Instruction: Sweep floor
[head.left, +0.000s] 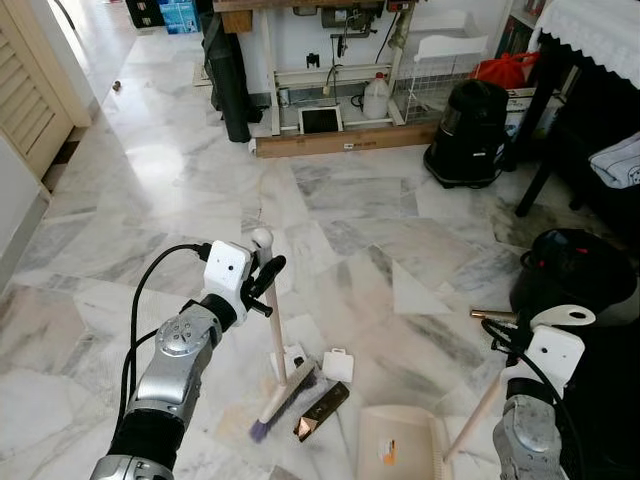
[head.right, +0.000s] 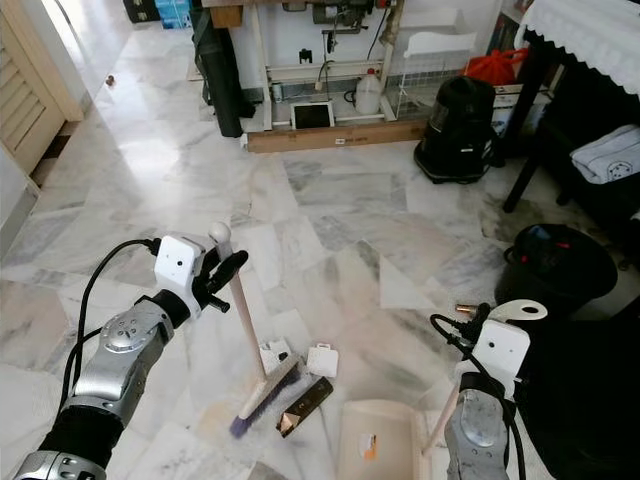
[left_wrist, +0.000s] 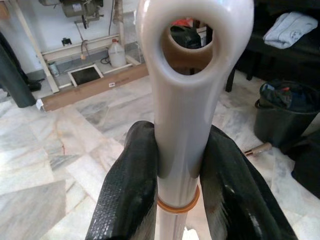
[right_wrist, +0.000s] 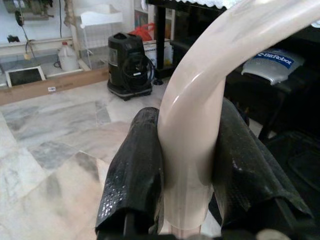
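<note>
Sweeping mid-stroke, I'd say: left gripper (head.left: 262, 285) clenched on cream broom handle (head.left: 274, 335); purple bristles (head.left: 285, 401) just short of brown wrapper (head.left: 321, 411); right gripper (right_wrist: 186, 192) clamping beige plastic dustpan's (head.left: 396, 445) handle; next push litter into the pan.

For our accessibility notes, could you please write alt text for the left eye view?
The left end effector is shut on the broom handle, bristles on the marble floor beside a brown wrapper and a white tag. The right end effector holds the handle of the dustpan resting on the floor nearby.
</note>
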